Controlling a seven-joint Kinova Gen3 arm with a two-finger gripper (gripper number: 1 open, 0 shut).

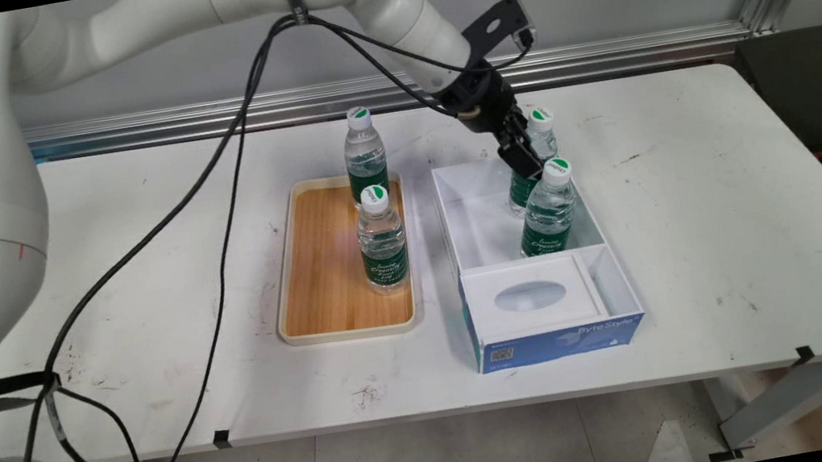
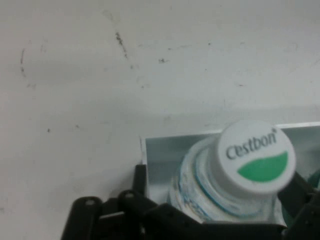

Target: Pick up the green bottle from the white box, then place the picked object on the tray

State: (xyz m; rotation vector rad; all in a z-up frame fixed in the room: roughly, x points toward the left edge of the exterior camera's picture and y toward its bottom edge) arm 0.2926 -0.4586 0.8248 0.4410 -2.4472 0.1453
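Right, nearest the camera sits the blue-sided box [image 1: 558, 343], its front section capped by a white insert with an oval window. Behind that insert, the box's open white compartment holds two bottles – the near bottle [image 1: 548, 210] upright, green label facing us, and the far bottle [image 1: 541, 131] tucked behind it at the back corner. Left of the box lies the wooden tray [image 1: 320, 277] with two more bottles on it: a front tray bottle [image 1: 382, 243] standing by its right rim, and a rear tray bottle [image 1: 364, 152] right at its far edge.

Now the gripper [image 1: 522, 153] – it slants down from the upper left and sits at the far bottle's neck, black fingers low beside the cap. The main view can't settle the grip; the near bottle's cap crowds that spot. The hand view fills it in: a white cap [image 2: 256, 157] lettered Cestbon with a green patch, close up, black linkage flanking the bottle on both sides and the box wall [image 2: 170, 150] behind it. Fingers look closed round that far bottle's neck. Bare table [image 2: 100, 90] stretches beyond.
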